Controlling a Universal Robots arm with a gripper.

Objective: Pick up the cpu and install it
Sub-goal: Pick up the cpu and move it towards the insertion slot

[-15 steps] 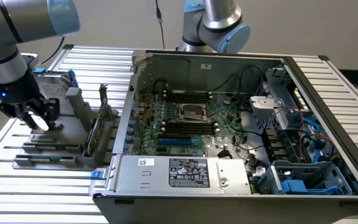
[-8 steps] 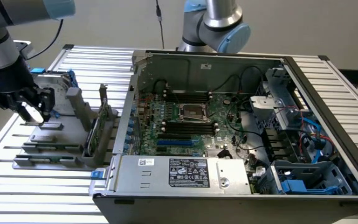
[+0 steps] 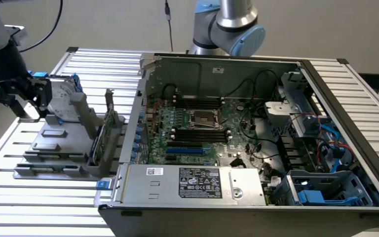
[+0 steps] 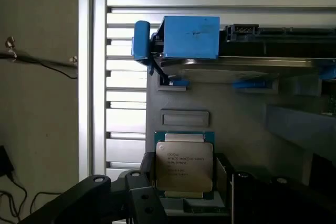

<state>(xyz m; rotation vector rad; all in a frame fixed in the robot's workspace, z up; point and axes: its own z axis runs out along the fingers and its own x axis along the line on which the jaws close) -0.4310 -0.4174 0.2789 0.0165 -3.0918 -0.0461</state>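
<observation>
ASSEMBLY BENCH: The gripper (image 3: pixel 25 104) of a Universal Robots arm (image 3: pixel 232 22) hangs over a grey parts fixture (image 3: pixel 55 148) at the exterior view's left. It is well apart from the open computer case (image 3: pixel 196 69), which stands on the slatted aluminium table (image 3: pixel 31 202).

In the wrist view the cpu (image 4: pixel 184 162) lies flat and square-on within the gripper (image 4: pixel 186 174) — silvery top plate up, printed lettering across it, a green edge showing at its border. Dark parts of the tool run close along 2 opposite sides of the chip. Whether the pincer is clamped on the chip or merely stands open around it cannot be told.

Past the cpu the fixture shows 1 shallow rectangular recess (image 4: pixel 185 118). Farther on is the hard drive (image 4: pixel 247 64) with its blue brackets (image 4: pixel 190 36).

Inside the case, the green board (image 3: pixel 183 131) carries its metal-framed socket (image 3: pixel 203 119) — well apart from gripper and chip.
</observation>
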